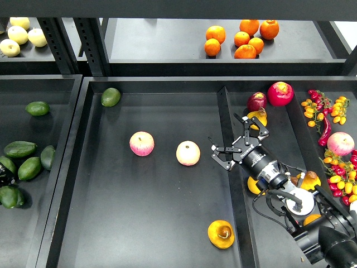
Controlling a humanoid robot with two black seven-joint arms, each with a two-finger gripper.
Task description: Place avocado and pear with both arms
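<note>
The pear, golden with a brown curl, lies at the front of the middle tray, well below my right gripper. My right gripper is open and empty, over the divider between the middle and right trays. Several dark green avocados lie in the left tray; the darkest one is at the left edge. Only a dark sliver of my left gripper shows at that edge, just above this avocado. I cannot tell whether it holds it.
A lighter green avocado lies at the back left of the middle tray, with two pink-yellow apples in the middle. Oranges and pale apples sit on the back shelf. The right tray holds red fruit, chillies and small tomatoes.
</note>
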